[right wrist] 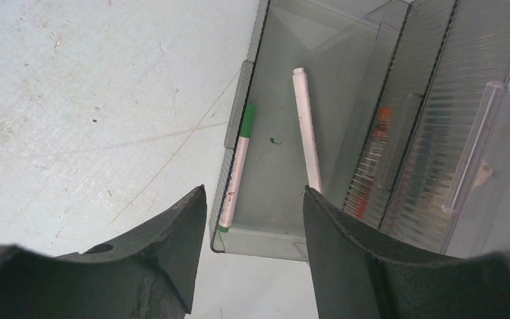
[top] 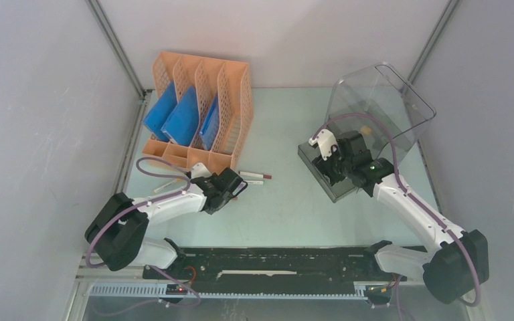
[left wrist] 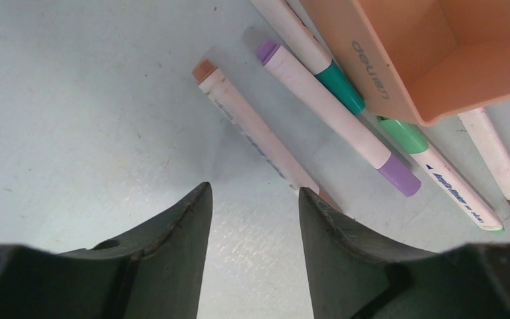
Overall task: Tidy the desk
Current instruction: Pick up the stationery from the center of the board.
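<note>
Because the pale green counter (top: 288,214) looks wider from side to side than from front to back, its long side runs left to right across the top view. It lies flat between grey walls.

At the back left stands an orange file rack (top: 237,114) with blue folders (top: 181,124) in its slots. Loose markers (left wrist: 325,106) lie just in front of the rack, and its corner partly hides some of them. The left end effector (left wrist: 254,193) hangs low over them with its fingers spread and nothing between them. A brown-capped marker (left wrist: 252,126) lies right ahead of it, so I think that one gets picked next.

At the back right sits a clear drawer box (top: 381,100) with one drawer (right wrist: 279,80) pulled out, likely so markers can drop in. A green marker (right wrist: 238,166) and a white marker (right wrist: 305,133) lie inside. The right end effector (right wrist: 252,193) hovers over the drawer's front end, spread wide and holding nothing.
</note>
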Controlling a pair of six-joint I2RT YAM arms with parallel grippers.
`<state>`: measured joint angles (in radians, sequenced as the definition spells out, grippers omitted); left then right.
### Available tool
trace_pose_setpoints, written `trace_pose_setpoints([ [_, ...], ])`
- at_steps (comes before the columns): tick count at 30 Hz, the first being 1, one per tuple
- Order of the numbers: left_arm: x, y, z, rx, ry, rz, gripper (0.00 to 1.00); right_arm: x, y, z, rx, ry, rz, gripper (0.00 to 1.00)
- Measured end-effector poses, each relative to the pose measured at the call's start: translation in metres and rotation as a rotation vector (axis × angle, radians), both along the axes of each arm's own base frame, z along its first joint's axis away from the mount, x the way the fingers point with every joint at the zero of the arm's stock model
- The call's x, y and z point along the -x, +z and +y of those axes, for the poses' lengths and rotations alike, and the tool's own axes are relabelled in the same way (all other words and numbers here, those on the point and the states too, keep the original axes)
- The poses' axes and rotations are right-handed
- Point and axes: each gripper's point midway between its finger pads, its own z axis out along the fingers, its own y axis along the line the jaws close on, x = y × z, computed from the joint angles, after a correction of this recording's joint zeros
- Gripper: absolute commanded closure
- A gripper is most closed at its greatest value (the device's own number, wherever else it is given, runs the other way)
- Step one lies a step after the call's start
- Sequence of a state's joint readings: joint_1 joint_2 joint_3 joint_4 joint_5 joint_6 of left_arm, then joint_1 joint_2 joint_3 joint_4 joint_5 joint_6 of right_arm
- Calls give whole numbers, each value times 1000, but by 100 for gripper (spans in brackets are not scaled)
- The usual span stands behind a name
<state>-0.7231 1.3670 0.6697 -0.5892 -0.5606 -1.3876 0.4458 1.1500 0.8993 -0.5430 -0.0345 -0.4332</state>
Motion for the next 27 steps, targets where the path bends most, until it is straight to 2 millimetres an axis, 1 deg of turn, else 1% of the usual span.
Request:
trace_pose_setpoints([
  [3,1,0,-1,5,-1,5,35,0,0,0,0,2,-1,37],
  [5,-1,3,-4,14,-4,5,34,0,0,1,0,3,-1,37],
  [9,-10,11,-13,36,-5,-14,34,0,1,1,2,5,-5,37],
  [14,-16,12,-19,38,-5,-15,37,0,1,1,5,8,-8,37],
  [22,-15,-6,-19,-6,1,43,40,0,1,1,7,10,-9,37],
  [27,-17,-7,-20,-11,4,52,49,0,2,0,9,9,-11,37],
])
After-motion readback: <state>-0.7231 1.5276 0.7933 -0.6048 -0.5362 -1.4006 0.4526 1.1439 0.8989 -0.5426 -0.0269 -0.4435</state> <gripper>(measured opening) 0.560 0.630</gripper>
